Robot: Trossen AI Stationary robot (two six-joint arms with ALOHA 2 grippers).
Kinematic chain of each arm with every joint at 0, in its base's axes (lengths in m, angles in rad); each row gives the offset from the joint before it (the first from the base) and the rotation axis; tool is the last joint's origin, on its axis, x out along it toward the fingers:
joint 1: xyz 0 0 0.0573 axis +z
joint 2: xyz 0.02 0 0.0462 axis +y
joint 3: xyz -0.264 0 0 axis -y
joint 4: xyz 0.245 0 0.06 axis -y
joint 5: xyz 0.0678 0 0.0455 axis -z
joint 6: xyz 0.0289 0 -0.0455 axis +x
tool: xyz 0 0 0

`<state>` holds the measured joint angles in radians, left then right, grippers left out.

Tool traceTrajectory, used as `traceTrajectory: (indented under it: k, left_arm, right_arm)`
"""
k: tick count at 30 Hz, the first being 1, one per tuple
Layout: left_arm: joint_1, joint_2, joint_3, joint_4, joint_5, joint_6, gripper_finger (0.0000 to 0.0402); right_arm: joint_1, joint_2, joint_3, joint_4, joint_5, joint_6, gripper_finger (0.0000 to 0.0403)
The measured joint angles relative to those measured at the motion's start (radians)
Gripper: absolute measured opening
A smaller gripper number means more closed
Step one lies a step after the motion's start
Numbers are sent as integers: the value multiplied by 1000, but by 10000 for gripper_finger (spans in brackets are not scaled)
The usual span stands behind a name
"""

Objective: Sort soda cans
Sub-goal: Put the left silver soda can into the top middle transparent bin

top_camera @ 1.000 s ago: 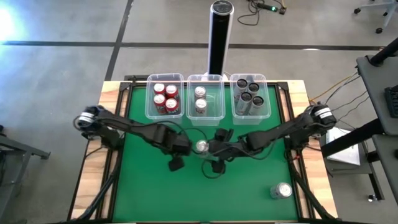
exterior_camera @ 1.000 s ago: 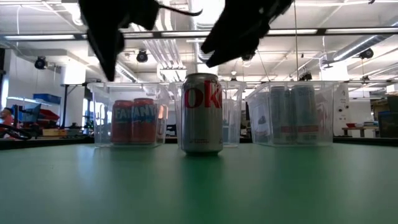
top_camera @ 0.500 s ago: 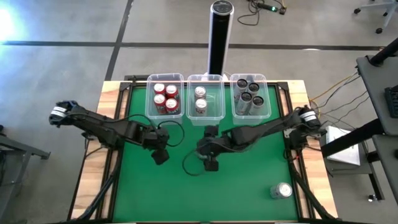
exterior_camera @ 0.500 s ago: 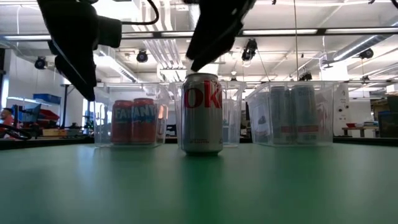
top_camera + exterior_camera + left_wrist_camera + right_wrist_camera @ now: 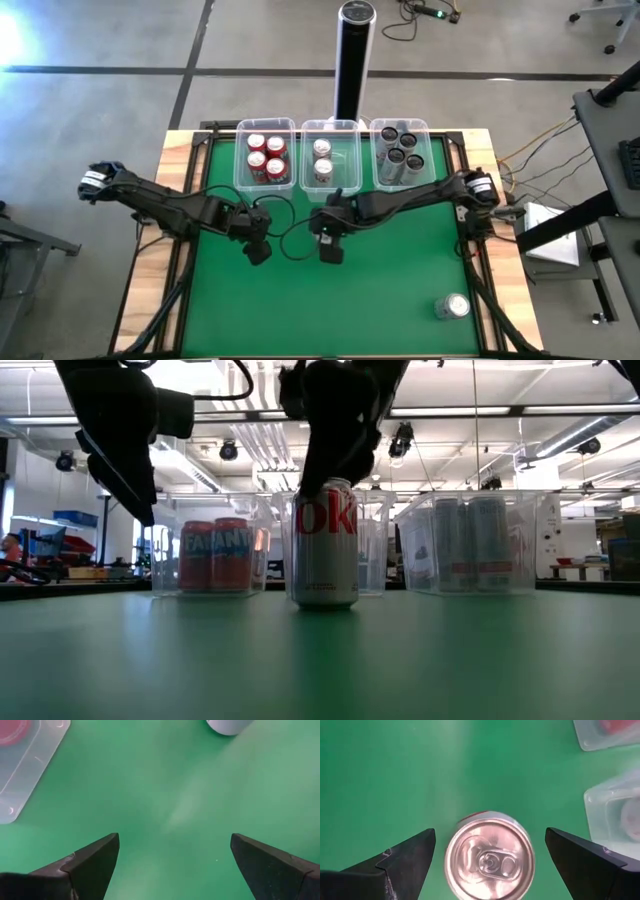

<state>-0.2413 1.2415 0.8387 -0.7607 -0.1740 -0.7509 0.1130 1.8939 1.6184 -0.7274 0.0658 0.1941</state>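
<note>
A silver-white soda can (image 5: 325,545) stands upright on the green mat, in front of the middle tub. My right gripper (image 5: 490,836) is open just above it. In the right wrist view the can's shiny top (image 5: 490,857) shows between the two fingers with a gap on each side. In the high view this gripper (image 5: 328,245) hides the can. My left gripper (image 5: 258,250) hangs open over bare mat to the can's left, with nothing between its fingers (image 5: 174,840). Another silver can (image 5: 452,306) stands upright at the near right.
Three clear tubs stand in a row at the far edge: one with red cans (image 5: 267,155), one with silver-white cans (image 5: 328,160), one with dark grey cans (image 5: 402,155). A tall black post (image 5: 354,55) rises behind them. Open mat lies toward the near edge.
My left gripper has drawn away from the standing can toward the table's left edge, then kept still. My right gripper has moved left over the can and come down toward its top. The can has stayed where it was.
</note>
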Motion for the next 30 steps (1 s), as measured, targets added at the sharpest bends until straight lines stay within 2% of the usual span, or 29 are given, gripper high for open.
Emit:
traceTrajectory:
  k: [3, 6, 10, 13, 18, 21, 24, 30]
  left_arm:
    - [-4, 0, 0, 0, 2, -4, 367]
    - [-5, -22, 7, -15, 62, -17, 367]
    - [-19, -79, 58, -70, 61, -9, 367]
    - [-20, -127, 78, -79, 20, 7, 367]
    - [-20, -200, 96, -83, -100, 2, 367]
    - [-20, -244, 137, -85, -160, 11, 367]
    - [-20, -290, 204, -80, -214, 68, 367]
    - [-20, -350, 347, -55, -330, 189, 367]
  right_arm:
    - [-10, 23, -2, -6, -7, 12, 373]
    - [-14, 44, -2, -11, -14, 15, 373]
    - [-14, 54, -2, -22, -17, 22, 369]
    - [-16, 54, -2, -22, -16, 42, 353]
    - [-22, 53, -2, -46, -17, 29, 302]
    - [-23, 44, 4, -71, -14, 15, 297]
    - [-30, 27, 70, -159, -17, 14, 297]
    - [-83, -13, 340, -359, -66, -44, 297]
